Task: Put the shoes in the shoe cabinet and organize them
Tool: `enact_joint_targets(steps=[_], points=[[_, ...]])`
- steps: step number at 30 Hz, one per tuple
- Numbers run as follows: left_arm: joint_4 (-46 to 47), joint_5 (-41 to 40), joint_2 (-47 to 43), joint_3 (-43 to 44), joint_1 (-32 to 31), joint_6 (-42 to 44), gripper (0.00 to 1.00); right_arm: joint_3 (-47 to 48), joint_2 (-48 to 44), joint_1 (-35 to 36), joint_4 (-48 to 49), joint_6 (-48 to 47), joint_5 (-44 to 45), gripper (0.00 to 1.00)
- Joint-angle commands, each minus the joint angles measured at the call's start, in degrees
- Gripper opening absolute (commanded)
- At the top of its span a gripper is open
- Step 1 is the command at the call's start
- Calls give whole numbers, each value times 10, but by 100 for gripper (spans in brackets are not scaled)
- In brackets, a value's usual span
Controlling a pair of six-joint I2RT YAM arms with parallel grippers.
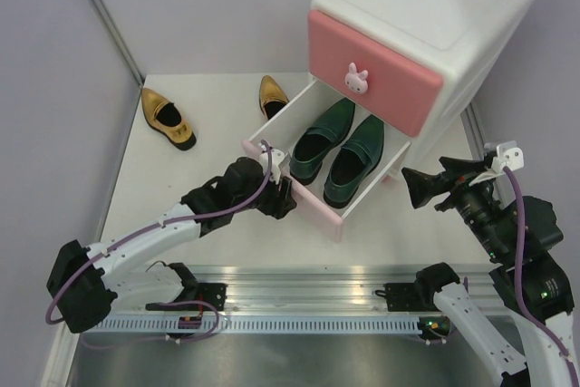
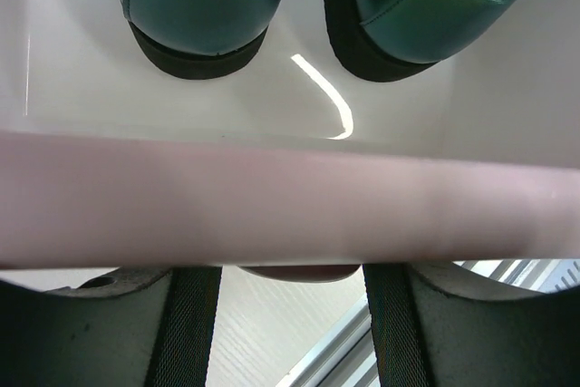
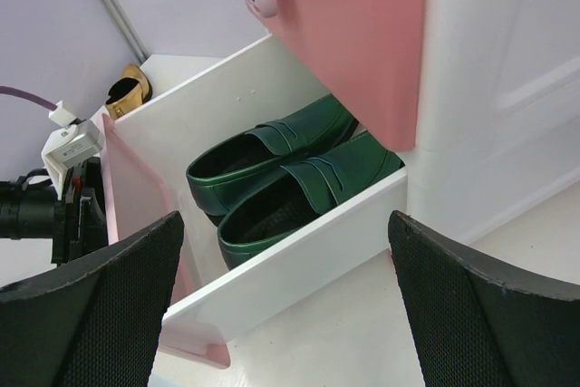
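Observation:
The white shoe cabinet stands at the back right with its lower drawer pulled out. Two green shoes lie side by side in it, toes inward; they also show in the right wrist view. Two gold shoes lie on the table to the left. My left gripper is at the drawer's pink front, fingers on either side of its knob. My right gripper is open and empty by the drawer's right side wall.
The upper drawer's pink front with its bunny knob is closed above the open drawer. A grey wall post borders the table at the left. A metal rail runs along the near edge.

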Motion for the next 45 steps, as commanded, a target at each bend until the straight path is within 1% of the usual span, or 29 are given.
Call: enact_joint_targets(steps=[1,3,8,15,19,22,23,29,30,33,39,41,42,45], points=[[54,-1,17,79,-4,24,6,2,-5,0,20,6,9,98],[49,-5,35,105,-4,25,4,3,-6,0,17,5,12,98],[44,-14,68,156,-4,24,3,8,-13,0,10,4,19,98],[79,-20,127,202,-4,17,2,8,-23,0,3,3,22,98],[107,-29,183,245,-4,17,3,6,-26,0,3,8,22,98],[122,-28,234,291,-4,15,3,5,-26,0,5,10,22,98],[141,-26,259,313,-4,13,4,6,-26,0,5,11,22,98],[171,-25,343,392,-4,12,7,6,-30,0,3,17,22,98],[180,-26,363,400,-4,12,9,6,-31,1,2,19,22,98],[197,-33,393,423,-4,14,9,6,-36,-1,-3,23,22,98],[232,-34,423,451,-4,15,13,5,-43,0,-9,33,22,98],[251,-48,433,453,-4,9,15,6,-44,1,-14,32,22,98],[258,-49,436,453,-4,6,18,7,-46,0,-15,33,22,98],[277,-56,451,459,-4,-3,20,8,-50,1,-19,35,22,98]])
